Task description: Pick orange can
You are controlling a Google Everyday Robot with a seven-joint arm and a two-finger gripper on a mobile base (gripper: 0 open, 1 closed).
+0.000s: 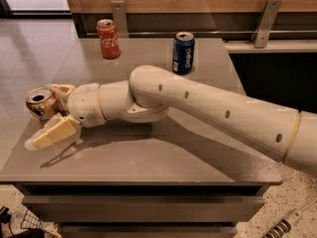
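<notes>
The orange can (40,102) stands upright near the left edge of the grey table (163,155), its silver top open to view. My gripper (43,115) has reached it from the right. The fingers are spread on either side of the can: the near finger (52,132) lies in front of it and the far finger (61,89) just behind it. I cannot tell whether either finger touches the can. The can rests on the table.
A red Coca-Cola can (108,38) stands at the table's back left. A dark blue can (183,52) stands at the back middle, just beyond my arm (208,110). A wooden wall with metal brackets runs behind. The floor drops away on the left.
</notes>
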